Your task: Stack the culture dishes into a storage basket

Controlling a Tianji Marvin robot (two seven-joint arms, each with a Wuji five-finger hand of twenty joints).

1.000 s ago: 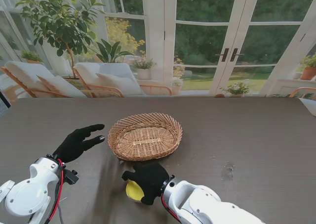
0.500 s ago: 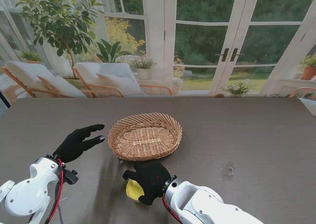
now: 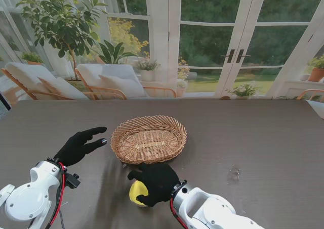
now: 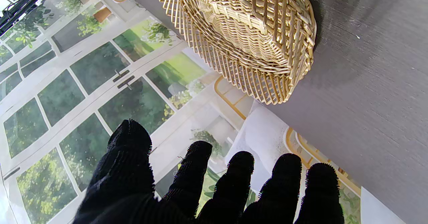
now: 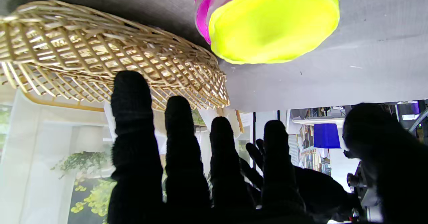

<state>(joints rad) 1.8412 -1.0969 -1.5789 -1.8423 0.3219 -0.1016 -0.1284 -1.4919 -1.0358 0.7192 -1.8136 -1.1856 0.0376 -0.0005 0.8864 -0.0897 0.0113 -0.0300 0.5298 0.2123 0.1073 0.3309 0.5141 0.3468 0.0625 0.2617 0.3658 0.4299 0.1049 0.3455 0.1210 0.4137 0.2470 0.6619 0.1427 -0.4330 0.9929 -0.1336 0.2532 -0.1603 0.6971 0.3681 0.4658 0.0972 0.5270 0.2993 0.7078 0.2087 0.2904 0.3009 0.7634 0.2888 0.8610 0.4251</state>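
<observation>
Left hand (image 3: 79, 145) is held over the table (image 3: 263, 138), left of the basket (image 3: 149, 138), fingers spread and nothing gripped. From its wrist camera the five black fingertips (image 4: 240, 165) are seen apart, with windows and a white chair behind them; the basket (image 4: 254, 33) wall is seen from the side, clear of the fingers. No dish is caught in that view.

Basket is seen at table centre in the stand view: oval, wicker, interior showing only its woven floor.

Right hand (image 3: 154, 182) is placed just nearer to me than the basket, palm down over a yellow dish (image 3: 136, 192). In the stand view only a yellow sliver is exposed at the hand's left edge; whether the fingers touch it cannot be told there. The right wrist camera adds what the stand view hides: the yellow dish (image 5: 272, 23) is sitting on a magenta dish (image 5: 202, 15), the pair on the table just beside the basket (image 5: 100, 50) wall, outside it. Four fingers (image 5: 133, 117) are extended and separated, thumb off to the side, none wrapped around the dishes, so the hand is read as released, holding nothing.

A pale smudge (image 3: 233, 174) is seen on the table, well right of the hand.
</observation>
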